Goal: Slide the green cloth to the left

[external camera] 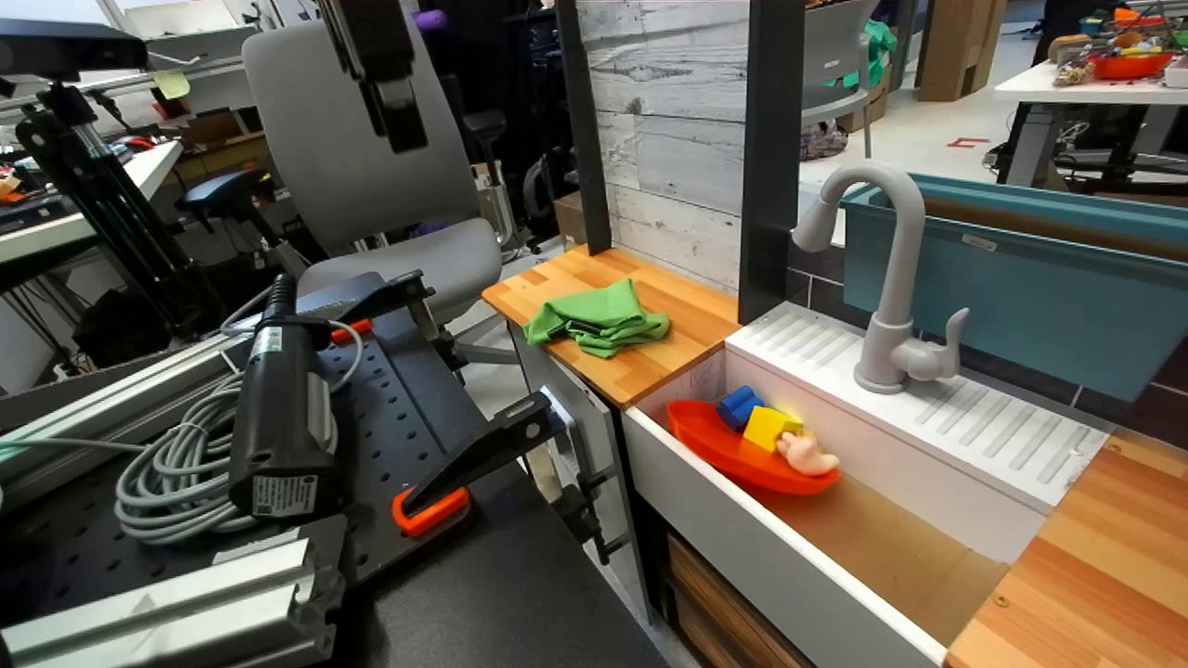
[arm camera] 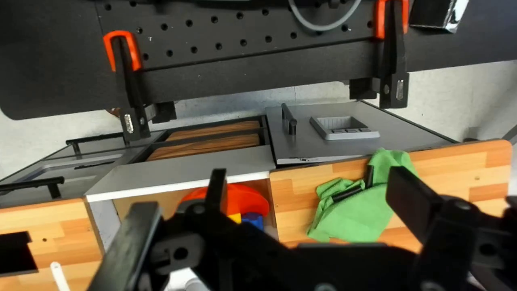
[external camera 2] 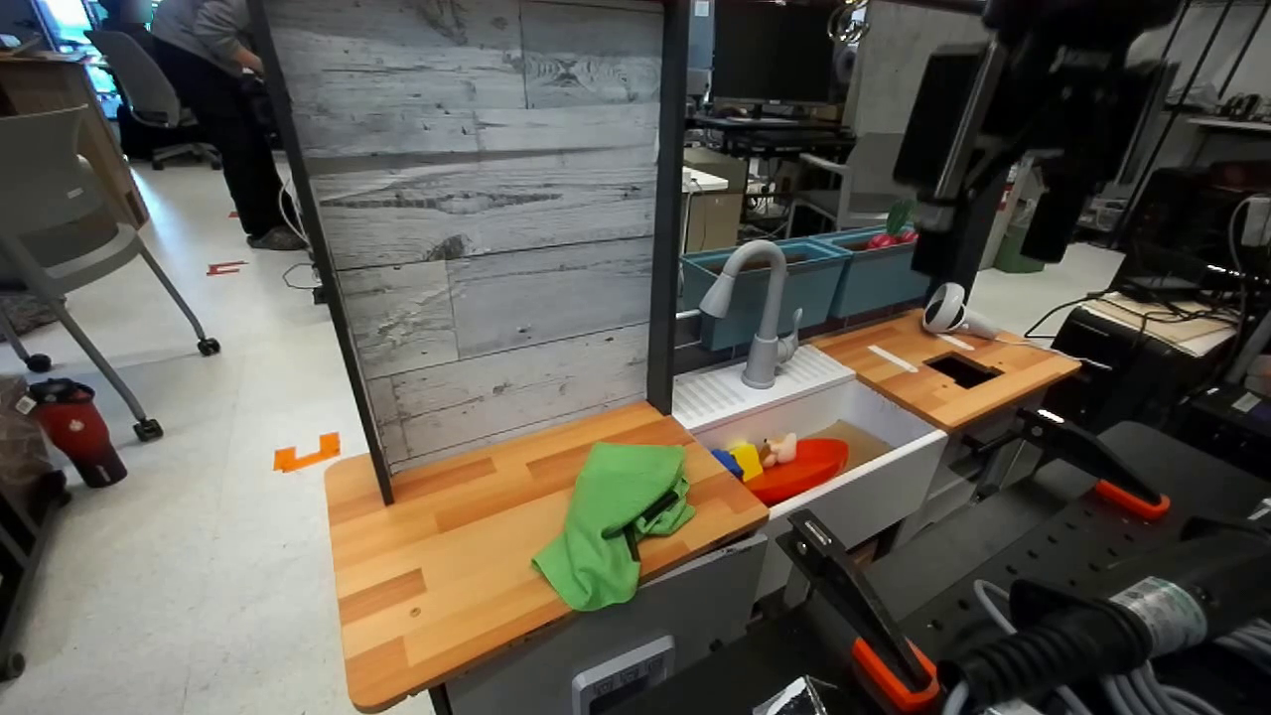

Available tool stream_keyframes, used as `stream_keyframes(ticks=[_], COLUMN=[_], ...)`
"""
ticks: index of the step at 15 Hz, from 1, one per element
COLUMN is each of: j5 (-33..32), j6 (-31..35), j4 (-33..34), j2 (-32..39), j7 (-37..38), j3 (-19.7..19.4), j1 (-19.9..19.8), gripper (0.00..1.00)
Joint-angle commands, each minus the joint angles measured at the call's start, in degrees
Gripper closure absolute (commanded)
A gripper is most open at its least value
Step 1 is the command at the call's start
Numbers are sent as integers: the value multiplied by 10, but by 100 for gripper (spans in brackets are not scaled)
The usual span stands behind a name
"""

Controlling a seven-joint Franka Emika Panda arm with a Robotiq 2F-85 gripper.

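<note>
The green cloth (external camera: 603,314) lies crumpled on the wooden counter (external camera: 691,301), left of the sink in an exterior view. Its black strips show among the folds. It also lies on the counter in an exterior view (external camera 2: 606,511), reaching the front edge, and in the wrist view (arm camera: 357,214), where a finger covers part of it. My gripper (arm camera: 313,190) is open, with its fingers wide apart and nothing between them. It hangs high above the counter, apart from the cloth, and shows at the top in both exterior views (external camera: 397,121) (external camera 2: 988,238).
A white sink (external camera 2: 854,497) beside the cloth holds a red boat-shaped dish (external camera: 733,459) with toys. A grey faucet (external camera: 896,269) stands behind it. A whitewashed wooden panel (external camera 2: 477,199) rises behind the counter. Black clamps (external camera: 497,445) grip the black table's edge.
</note>
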Motion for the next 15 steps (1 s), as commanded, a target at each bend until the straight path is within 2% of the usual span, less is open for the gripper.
stream_keyframes(ticks=[1,4,5,8,10,15], j5=[-2,-2,-25,-11,16,-1], j6=[8,13,22,48,63,127], j4=[7,18,19,23,38,90], j2=[24,46,52,81,121,246], j7=[3,4,34,57,62,117], j3=[-5,-6,0,-2,-4,-7], j1=[5,5,-4,-3,6,13], gripper=[0,0,0,0,0,0])
